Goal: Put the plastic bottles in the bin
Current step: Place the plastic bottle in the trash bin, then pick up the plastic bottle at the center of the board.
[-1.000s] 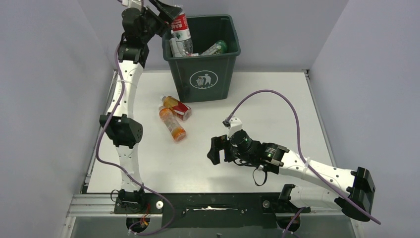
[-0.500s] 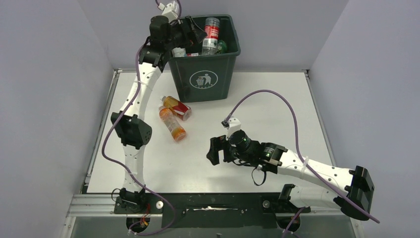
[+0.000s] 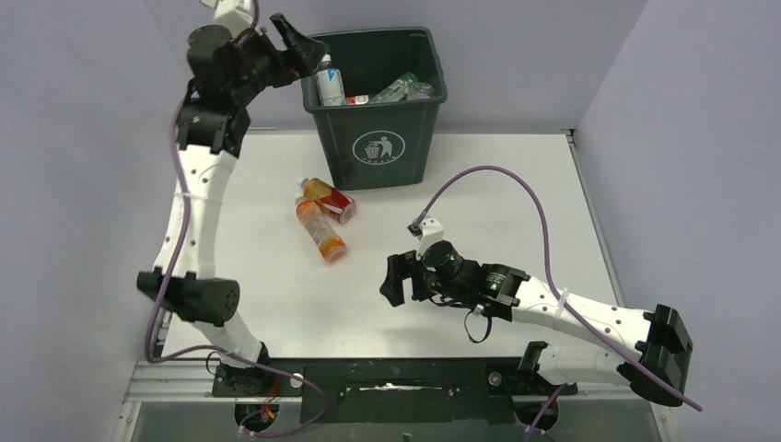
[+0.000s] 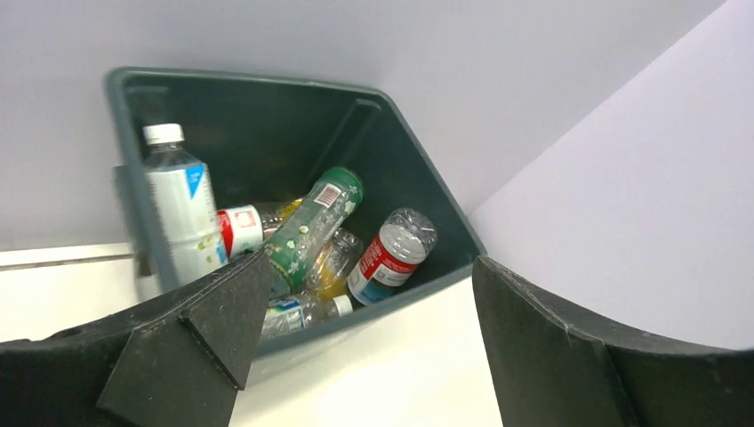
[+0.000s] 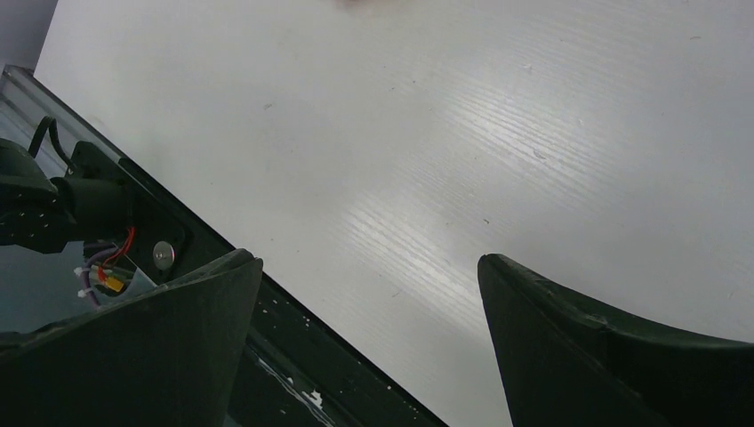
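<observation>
The dark green bin (image 3: 378,147) stands at the back of the table with several bottles inside; in the left wrist view the bin (image 4: 418,191) holds a white-capped bottle (image 4: 182,209), a green-label bottle (image 4: 311,222) and a red-label bottle (image 4: 391,256). Two bottles lie on the table in front of the bin, toward its left side: a red-label one (image 3: 329,200) and an orange one (image 3: 320,230). My left gripper (image 3: 299,46) is open and empty, raised beside the bin's left rim. My right gripper (image 3: 396,279) is open and empty, low over the table.
Grey walls close in the left, back and right sides. The table's near edge and a black rail (image 5: 293,356) show under my right gripper. A purple cable (image 3: 516,180) arcs over the right half of the table.
My left gripper let go of the red-label bottle over the bin; the bottle now lies inside. The left arm has swung back to the left of the bin. The right arm barely moved.
</observation>
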Available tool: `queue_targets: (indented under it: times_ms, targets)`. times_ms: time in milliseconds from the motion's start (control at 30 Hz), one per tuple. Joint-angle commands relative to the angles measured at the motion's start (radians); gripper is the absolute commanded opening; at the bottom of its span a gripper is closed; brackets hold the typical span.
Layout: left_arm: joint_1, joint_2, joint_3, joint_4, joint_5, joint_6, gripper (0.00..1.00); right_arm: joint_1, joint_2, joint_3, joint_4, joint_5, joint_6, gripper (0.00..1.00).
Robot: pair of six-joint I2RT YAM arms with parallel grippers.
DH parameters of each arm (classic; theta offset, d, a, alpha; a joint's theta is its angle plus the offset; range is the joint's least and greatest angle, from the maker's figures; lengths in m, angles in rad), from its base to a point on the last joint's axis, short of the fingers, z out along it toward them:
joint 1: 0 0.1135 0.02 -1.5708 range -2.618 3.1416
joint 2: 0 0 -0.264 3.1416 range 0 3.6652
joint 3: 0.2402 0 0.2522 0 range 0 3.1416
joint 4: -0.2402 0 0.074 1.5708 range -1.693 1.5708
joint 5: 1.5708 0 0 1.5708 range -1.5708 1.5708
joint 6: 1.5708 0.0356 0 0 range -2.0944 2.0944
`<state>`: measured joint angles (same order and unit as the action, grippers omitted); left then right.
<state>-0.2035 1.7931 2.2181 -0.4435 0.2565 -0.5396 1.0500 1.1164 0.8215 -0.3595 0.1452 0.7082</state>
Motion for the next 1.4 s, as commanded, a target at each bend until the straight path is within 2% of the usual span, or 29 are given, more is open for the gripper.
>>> queue_targets:
  times_ms: [0,300,567,900,1367]
  targets:
    - [0.036,-0.223,-0.185,0.042,-0.010,-0.050,0.84,0.010,0.019,0.021,0.071,-0.018,-0.015,0.98]
    - [0.062,-0.478,-0.669,-0.010,-0.091,-0.122,0.84,0.015,0.047,0.026,0.092,-0.040,-0.023,0.98]
    - [0.062,-0.533,-0.914,-0.039,-0.191,-0.164,0.84,0.016,0.045,0.028,0.087,-0.036,-0.026,0.98]
    - [0.056,-0.368,-0.976,-0.153,-0.293,-0.264,0.84,0.017,0.042,0.023,0.077,-0.016,-0.010,0.98]
    - [-0.015,-0.174,-0.991,-0.180,-0.426,-0.320,0.84,0.020,0.037,0.013,0.083,-0.013,-0.008,0.98]
